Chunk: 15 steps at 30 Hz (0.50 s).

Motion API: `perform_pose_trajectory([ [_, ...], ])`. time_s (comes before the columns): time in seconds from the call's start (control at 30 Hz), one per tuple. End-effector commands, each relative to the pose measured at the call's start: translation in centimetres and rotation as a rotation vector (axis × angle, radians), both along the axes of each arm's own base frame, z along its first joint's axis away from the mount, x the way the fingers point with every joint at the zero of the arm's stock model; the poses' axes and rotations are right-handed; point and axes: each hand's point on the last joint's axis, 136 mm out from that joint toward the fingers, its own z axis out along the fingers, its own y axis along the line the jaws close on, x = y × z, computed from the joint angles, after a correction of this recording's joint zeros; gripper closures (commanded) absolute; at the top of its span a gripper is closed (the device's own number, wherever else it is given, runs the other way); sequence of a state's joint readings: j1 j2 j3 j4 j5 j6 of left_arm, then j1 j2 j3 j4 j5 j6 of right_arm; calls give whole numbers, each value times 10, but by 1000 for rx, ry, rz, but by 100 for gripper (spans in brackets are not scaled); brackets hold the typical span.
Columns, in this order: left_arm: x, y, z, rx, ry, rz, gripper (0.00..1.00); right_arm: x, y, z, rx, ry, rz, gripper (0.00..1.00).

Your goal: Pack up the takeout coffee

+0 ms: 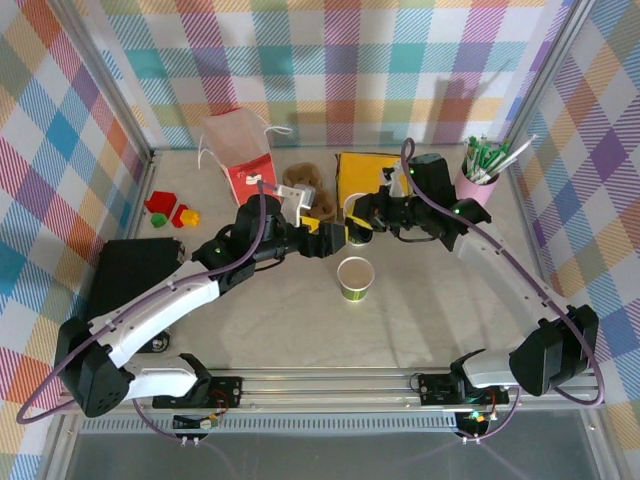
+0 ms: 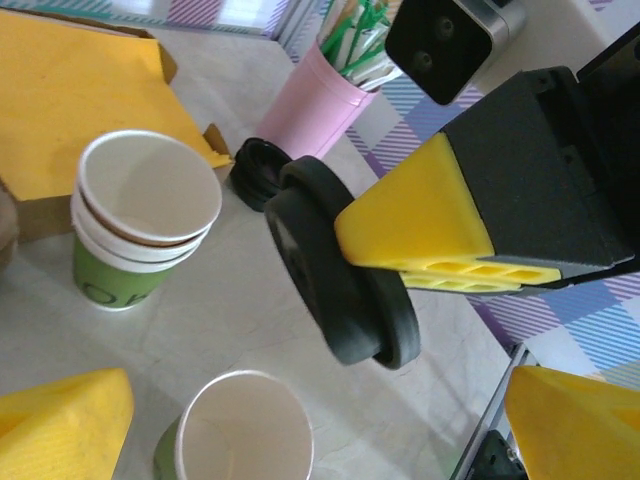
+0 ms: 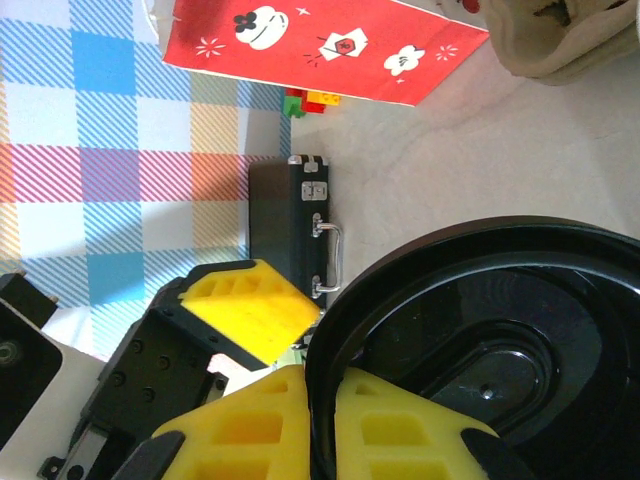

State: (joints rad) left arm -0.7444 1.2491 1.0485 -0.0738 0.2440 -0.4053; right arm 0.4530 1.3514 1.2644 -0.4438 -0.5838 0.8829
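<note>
Top external view has the takeout coffee cup (image 1: 355, 278) standing open on the table (image 1: 430, 310), just on the near side of my two grippers. My right gripper (image 3: 322, 425) pinches the black lid (image 3: 480, 340) by its rim (held on edge). My left gripper (image 1: 328, 240) is spread wide, seemingly beside the lid without touching it.

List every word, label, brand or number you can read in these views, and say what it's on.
stack of cups: pale print on the green band, possibly starting "O", too blurred to read.
red paper bag: white cartoon drawings only, no legible words.
No other text can be read.
</note>
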Motion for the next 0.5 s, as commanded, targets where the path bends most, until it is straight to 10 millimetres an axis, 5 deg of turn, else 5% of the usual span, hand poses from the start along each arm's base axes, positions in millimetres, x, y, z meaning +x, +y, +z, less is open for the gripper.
perform_pose_trajectory([
  [0.0, 0, -13, 4, -45, -9, -33, 6, 3, 9, 4, 26, -11, 0, 88],
  [0.47, 12, -27, -19, -24, 22, -41, 18, -2, 18, 0, 19, 8, 10, 87],
])
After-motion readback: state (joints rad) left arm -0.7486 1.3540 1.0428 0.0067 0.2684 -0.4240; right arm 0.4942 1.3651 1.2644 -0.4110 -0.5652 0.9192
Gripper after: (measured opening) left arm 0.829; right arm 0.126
